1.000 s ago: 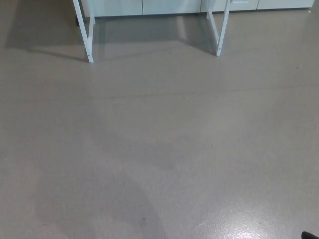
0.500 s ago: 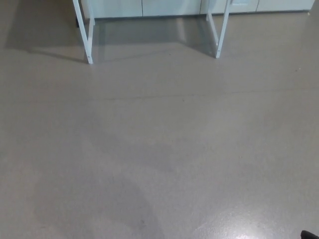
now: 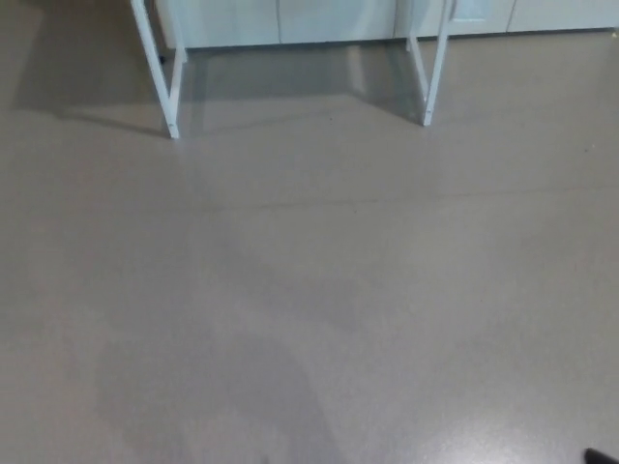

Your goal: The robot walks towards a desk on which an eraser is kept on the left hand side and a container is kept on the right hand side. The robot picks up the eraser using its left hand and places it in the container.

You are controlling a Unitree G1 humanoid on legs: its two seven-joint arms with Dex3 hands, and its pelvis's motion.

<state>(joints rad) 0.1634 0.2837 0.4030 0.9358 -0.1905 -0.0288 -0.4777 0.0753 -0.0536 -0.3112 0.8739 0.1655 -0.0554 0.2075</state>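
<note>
Only floor (image 3: 309,309); white desk legs (image 3: 172,92) and cabinet fronts.

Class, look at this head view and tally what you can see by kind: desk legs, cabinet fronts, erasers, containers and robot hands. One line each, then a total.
White desk legs: 2
White cabinet fronts: 1 row, panels unclear
Erasers: 0
Containers: 0
Robot hands: 1
Total: 4

Grey floor (image 3: 309,290), smooth; two white desk legs (image 3: 172,92) standing on it near top edge
</note>
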